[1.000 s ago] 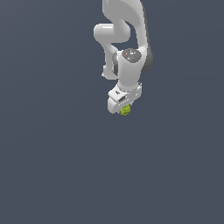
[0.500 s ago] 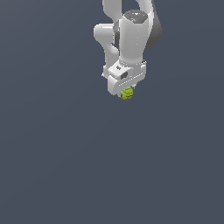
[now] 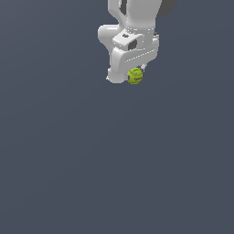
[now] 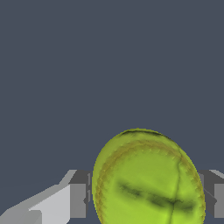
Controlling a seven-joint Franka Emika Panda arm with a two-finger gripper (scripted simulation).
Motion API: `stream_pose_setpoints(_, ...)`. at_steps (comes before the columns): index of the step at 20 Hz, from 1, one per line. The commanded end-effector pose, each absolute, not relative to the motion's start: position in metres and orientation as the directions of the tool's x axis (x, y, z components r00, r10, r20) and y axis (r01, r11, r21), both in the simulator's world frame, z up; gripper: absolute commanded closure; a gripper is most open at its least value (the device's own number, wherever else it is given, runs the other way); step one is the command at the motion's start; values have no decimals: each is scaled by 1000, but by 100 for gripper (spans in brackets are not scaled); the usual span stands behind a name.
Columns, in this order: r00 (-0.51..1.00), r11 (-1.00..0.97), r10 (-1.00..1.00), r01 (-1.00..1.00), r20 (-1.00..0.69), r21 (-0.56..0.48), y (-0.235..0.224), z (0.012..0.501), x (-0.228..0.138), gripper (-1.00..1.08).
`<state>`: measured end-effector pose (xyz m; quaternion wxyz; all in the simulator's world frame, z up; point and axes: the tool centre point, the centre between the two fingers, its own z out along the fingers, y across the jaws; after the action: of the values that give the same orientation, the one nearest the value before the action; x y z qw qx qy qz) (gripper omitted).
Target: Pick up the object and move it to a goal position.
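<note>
- Ball (image 3: 135, 76) (image 4: 148, 179): small, yellow-green, with darker green seam lines like a tennis ball's.
- It sits clamped between the white gripper's (image 3: 133, 76) jaws, under the arm (image 3: 137, 27).

1. The exterior view looks from off the arm, at a distance, onto a plain dark grey-blue ground (image 3: 114, 173), with the white robot arm (image 3: 137, 27) near its upper edge.
2. The wrist view sits very close, looking out between the grey finger pads (image 4: 78, 200).
3. Both views share the small yellow-green ball with darker green seams (image 3: 135, 76) (image 4: 148, 179) and the same ground (image 4: 109, 65).
</note>
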<state>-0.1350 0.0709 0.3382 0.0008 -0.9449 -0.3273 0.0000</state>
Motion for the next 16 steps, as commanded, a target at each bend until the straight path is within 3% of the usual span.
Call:
stream_pose_setpoints(1, 786, -786, 619, 619, 1, -1, 71, 363, -139, 108)
stream_pose_setpoints(16, 787, -787, 617, 617, 0, 0, 72, 450, -150, 108)
